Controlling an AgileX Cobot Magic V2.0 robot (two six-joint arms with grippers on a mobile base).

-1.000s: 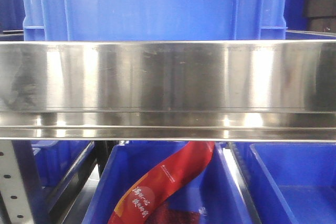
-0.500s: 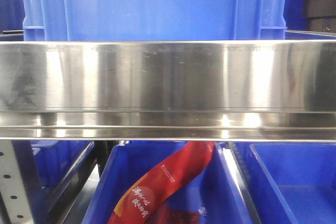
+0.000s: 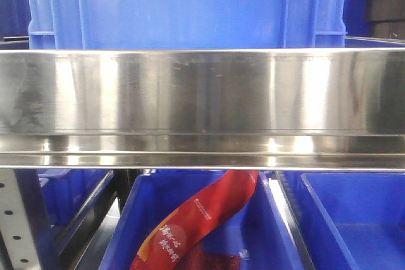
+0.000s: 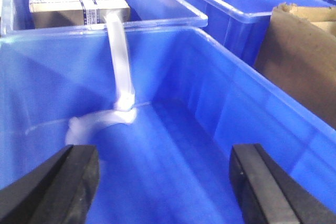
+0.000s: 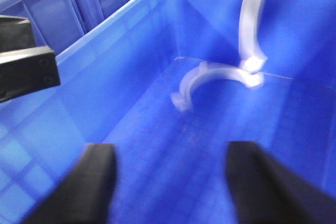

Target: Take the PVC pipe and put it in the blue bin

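PVC pipe [image 4: 121, 72] stands inside the blue bin [image 4: 220, 93], one long white arc leaning up against the far wall while a second curved white piece [image 4: 97, 121] lies flat on the bin floor, the two touching at the foot of that wall. In the left wrist view the left gripper [image 4: 165, 182] hangs over the near part of the bin with its black fingers [image 4: 58, 187] spread wide and nothing between them; the pipe sits well ahead of it, apart from both fingers and slightly toward the left one. The right gripper [image 5: 173, 187] is likewise splayed wide and empty above the bin floor, and from its side the upright arc [image 5: 252, 19] rises at the upper right while the flat piece [image 5: 210, 80] curves across the floor beyond the fingertips, touching neither. The leaning pipe's long axis runs roughly from floor to rim, its upper end passing over the bin's edge toward a taped cardboard box [image 4: 79, 6] in the next bin. The front-facing view shows a large blue bin above a steel shelf rail [image 3: 202, 99], with a red packet [image 3: 202, 216] in a lower bin.
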